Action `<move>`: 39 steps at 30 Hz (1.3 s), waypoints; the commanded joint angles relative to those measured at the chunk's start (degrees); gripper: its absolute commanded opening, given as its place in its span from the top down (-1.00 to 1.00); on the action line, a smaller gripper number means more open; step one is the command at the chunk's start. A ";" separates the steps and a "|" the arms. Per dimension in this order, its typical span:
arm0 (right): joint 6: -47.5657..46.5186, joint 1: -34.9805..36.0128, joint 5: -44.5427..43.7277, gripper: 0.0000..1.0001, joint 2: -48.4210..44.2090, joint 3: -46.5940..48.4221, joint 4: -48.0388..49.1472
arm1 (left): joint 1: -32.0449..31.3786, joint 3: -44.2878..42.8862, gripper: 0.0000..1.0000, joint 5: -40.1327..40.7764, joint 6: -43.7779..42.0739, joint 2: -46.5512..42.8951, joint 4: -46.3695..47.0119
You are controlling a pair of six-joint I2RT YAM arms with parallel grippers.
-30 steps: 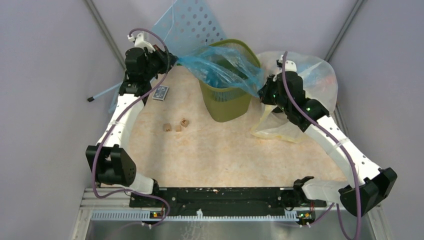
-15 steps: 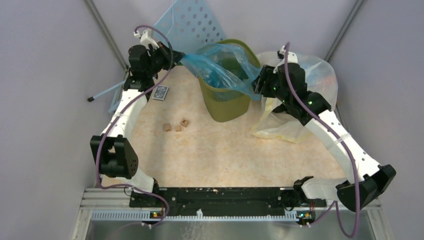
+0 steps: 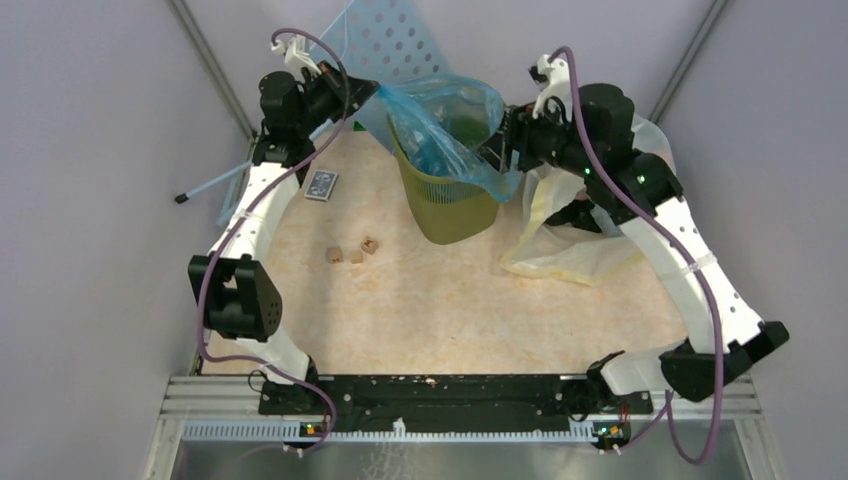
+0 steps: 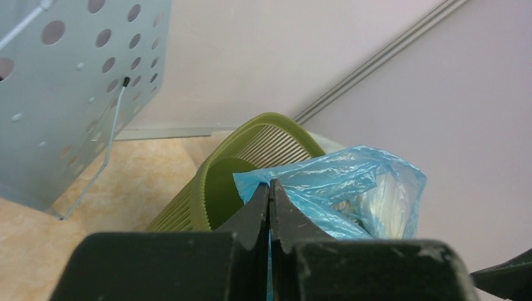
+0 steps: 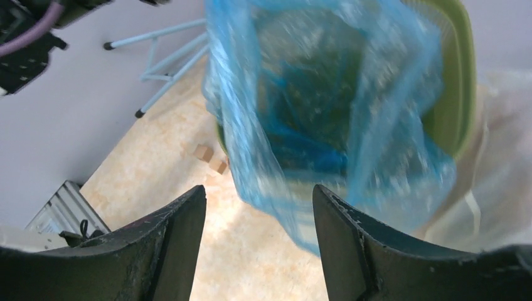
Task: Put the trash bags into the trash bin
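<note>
The light-blue trash bag [image 3: 447,118] hangs with its body down inside the olive-green trash bin [image 3: 452,205] and its right side draped over the bin's right rim. My left gripper [image 3: 366,91] is shut on the bag's left corner, held up beside the bin's left rim. In the left wrist view the gripper [image 4: 270,185] pinches the blue film [image 4: 351,182] above the bin [image 4: 251,147]. My right gripper [image 3: 506,140] hovers over the bin's right side. Seen from the right wrist, this gripper [image 5: 258,191] is open, with the blurred bag [image 5: 313,94] and bin rim [image 5: 461,81] below it.
A perforated light-blue panel [image 3: 385,45] leans at the back wall. A large clear yellowish bag [image 3: 575,245] lies right of the bin under my right arm. Small wooden cubes [image 3: 350,250] and a dark card [image 3: 322,186] lie on the table at the left.
My right gripper has let go of the bag's right edge, opened, and risen towards the back. My left gripper has lifted the left corner up and back; the bag's mouth spread open over the bin.
</note>
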State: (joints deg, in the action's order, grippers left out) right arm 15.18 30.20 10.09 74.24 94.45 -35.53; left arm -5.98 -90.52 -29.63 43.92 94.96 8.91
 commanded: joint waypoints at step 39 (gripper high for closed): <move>-17.57 16.75 -17.03 1.00 30.62 38.15 -18.30 | -1.31 -22.25 1.00 2.63 -1.89 16.04 -3.97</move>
State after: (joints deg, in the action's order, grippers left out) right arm -1.83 42.78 -7.01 105.45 129.56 -51.68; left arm -9.39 -114.93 -29.21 44.97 116.79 3.92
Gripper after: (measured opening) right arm 0.003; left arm 0.003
